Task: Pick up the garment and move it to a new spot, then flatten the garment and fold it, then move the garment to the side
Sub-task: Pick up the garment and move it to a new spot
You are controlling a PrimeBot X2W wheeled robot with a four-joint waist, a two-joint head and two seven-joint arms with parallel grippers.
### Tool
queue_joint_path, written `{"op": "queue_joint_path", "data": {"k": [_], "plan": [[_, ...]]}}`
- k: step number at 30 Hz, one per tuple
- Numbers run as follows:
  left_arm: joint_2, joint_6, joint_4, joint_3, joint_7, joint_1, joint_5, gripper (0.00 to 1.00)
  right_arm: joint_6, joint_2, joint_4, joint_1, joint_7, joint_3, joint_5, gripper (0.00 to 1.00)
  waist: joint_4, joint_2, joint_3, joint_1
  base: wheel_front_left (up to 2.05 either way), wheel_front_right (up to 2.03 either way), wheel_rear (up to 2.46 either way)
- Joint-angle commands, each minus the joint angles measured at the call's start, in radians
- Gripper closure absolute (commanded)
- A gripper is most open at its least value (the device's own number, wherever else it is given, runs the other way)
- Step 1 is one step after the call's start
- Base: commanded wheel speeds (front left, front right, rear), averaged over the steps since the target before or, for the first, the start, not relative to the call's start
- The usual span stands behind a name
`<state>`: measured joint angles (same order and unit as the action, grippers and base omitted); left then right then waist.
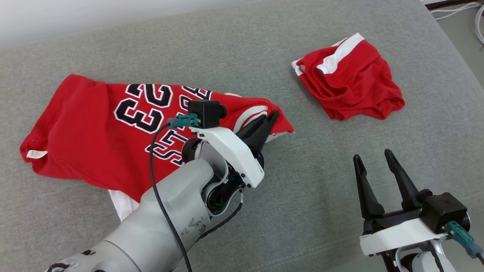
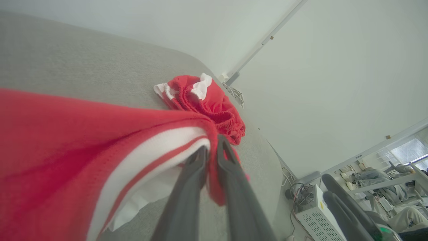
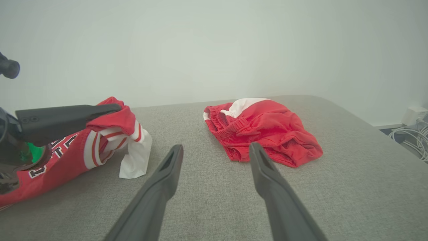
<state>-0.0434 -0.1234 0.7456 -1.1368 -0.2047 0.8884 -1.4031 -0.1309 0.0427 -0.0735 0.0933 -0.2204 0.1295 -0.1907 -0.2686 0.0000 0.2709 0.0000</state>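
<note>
Your left gripper (image 1: 269, 115): jaws pinch the jersey (image 1: 87, 132) hem, a little lifted | jersey lies on the cushion (image 1: 302, 189), left side | your right gripper (image 1: 372, 154): jaws wide, empty | step: flattening, it seems | next: you must pull the hem flat.

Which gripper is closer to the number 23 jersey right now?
Left. The left gripper is at the jersey's right edge, fingers closed on its striped hem. The right gripper stands open farther right, over the bare grey cushion, not touching the jersey.
</note>
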Motion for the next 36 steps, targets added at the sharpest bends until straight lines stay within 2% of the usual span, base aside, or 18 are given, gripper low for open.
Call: {"op": "queue_joint_path", "data": {"k": [1,5,8,11,14,19,26,31,36], "plan": [[-0.007,-0.007,-0.017,0.007,-0.017,0.037,-0.009,0.0,0.0,0.008,0.018,0.019,-0.016,0.016,-0.01,0.0,0.014,0.0,-0.005,0.0,0.0,0.0,0.0],[-0.007,-0.007,-0.014,-0.041,-0.03,0.043,0.015,0.0,0.0,0.008,0.008,0.021,-0.019,0.008,-0.008,0.0,0.038,0.0,-0.018,0.0,0.0,0.0,0.0],[-0.007,-0.005,0.007,-0.081,-0.043,0.055,0.087,0.0,0.0,0.008,0.002,0.02,-0.022,-0.008,0.0,0.0,0.068,0.0,-0.037,0.0,0.0,0.0,0.0],[-0.025,0.025,0.023,-0.086,-0.054,0.056,0.173,0.0,0.0,0.008,-0.001,0.015,-0.026,-0.022,0.013,0.0,0.1,0.0,-0.066,0.0,0.0,0.0,0.0],[-0.085,0.096,-0.027,-0.025,-0.056,0.036,0.278,0.0,0.0,0.008,-0.004,0.005,-0.029,-0.039,0.028,0.0,0.137,0.0,-0.096,0.0,0.0,0.0,0.0],[-0.235,0.259,-0.214,0.136,-0.057,-0.098,0.46,0.0,0.0,0.008,-0.005,-0.017,-0.035,-0.065,0.068,0.0,0.193,0.0,-0.144,0.0,0.0,0.0,0.0],[-0.424,0.45,-0.503,0.328,-0.057,-0.357,0.585,0.0,0.0,0.008,0.009,-0.041,-0.04,-0.09,0.111,0.0,0.248,0.0,-0.187,0.0,0.0,0.0,0.0],[-0.497,0.56,-0.669,0.447,-0.057,-0.535,0.616,0.0,0.0,0.008,0.015,-0.064,-0.041,-0.094,0.121,0.0,0.264,0.0,-0.216,0.0,0.0,0.0,0.0],[-0.525,0.621,-0.774,0.524,-0.057,-0.696,0.619,0.0,0.0,0.008,0.02,-0.101,-0.041,-0.098,0.116,0.0,0.273,0.0,-0.248,0.0,0.0,0.0,0.0]]}}
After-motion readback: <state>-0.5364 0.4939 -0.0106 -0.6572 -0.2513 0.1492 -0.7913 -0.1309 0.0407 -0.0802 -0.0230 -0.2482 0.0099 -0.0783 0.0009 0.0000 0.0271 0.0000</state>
